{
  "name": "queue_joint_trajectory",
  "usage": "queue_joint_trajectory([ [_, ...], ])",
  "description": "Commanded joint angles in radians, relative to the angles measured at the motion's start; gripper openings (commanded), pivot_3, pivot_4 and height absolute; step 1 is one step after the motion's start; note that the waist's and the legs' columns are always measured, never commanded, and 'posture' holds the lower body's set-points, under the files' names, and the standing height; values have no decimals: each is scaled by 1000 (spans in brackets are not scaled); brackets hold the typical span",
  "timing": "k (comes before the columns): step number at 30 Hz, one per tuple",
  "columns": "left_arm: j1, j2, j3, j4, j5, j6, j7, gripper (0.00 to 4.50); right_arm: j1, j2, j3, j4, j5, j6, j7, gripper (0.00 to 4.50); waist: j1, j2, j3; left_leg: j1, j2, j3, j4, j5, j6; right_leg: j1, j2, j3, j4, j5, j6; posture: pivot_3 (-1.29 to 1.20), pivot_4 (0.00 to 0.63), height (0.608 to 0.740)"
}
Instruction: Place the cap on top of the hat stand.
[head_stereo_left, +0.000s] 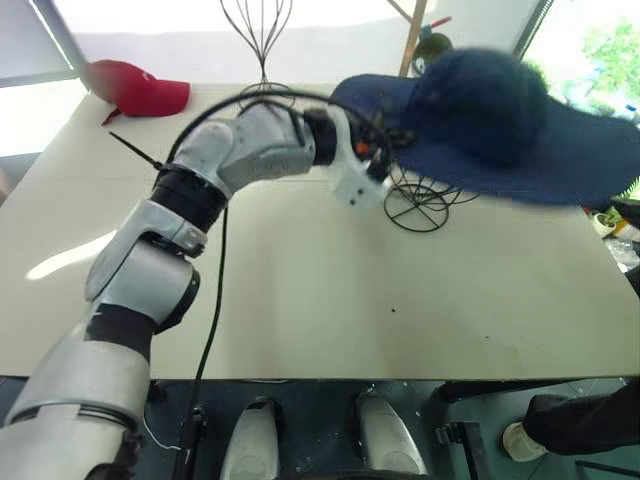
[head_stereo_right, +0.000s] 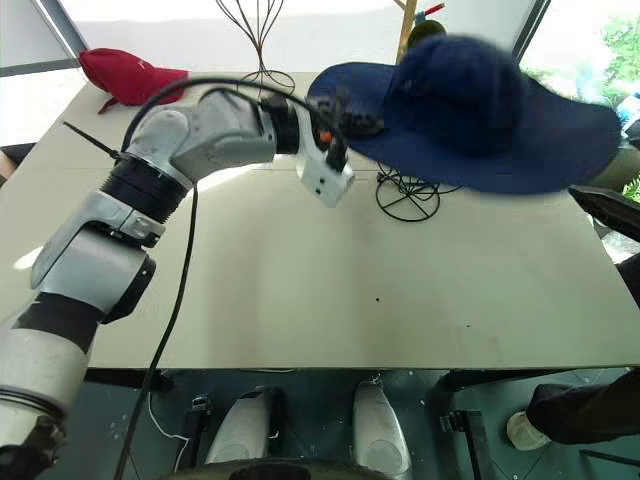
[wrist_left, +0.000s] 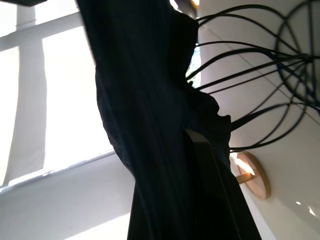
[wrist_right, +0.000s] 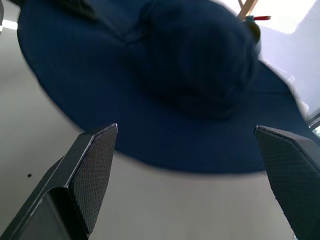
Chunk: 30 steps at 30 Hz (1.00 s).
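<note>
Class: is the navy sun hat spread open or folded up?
Spread open: the cap shows a wide flat brim and domed crown above the hat stand.

A pale rectangular table (head_stereo_left: 300, 300) stands on a dark floor (head_stereo_left: 480, 400). Bright windows (head_stereo_right: 150, 25) line the far wall. Daylight reflects off the tabletop. Green foliage (head_stereo_left: 610, 50) is visible outside.
</note>
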Motion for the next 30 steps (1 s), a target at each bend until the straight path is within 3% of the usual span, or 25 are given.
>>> queue_joint_trajectory([
  [1,-44,-13,-67,14,160,12,198,56,-18,11,-53,-20,32,18,-37,4500,2,0,0,0,0,0,0,0,0,0,0,0,0,0,0,0,150,739],
  [10,-39,-42,-133,110,241,19,332,56,101,19,-100,-34,-4,27,-15,4500,6,-1,0,-1,0,0,0,0,0,0,0,0,0,0,0,0,150,739],
  [16,-15,-28,-142,122,233,-1,332,56,155,11,-137,-6,-32,13,2,4500,6,-1,0,-1,0,0,0,0,0,0,0,0,0,-1,1,0,150,739],
  [22,30,-42,-111,147,151,-14,257,56,135,1,-125,4,-28,18,-8,4500,5,-1,0,-1,-1,0,0,0,0,0,0,0,0,-1,0,0,150,739],
  [30,152,-72,-50,110,-55,-8,29,56,129,5,-108,8,-34,5,-10,4500,3,0,0,-1,0,0,0,0,0,0,0,0,0,0,2,0,150,739],
])
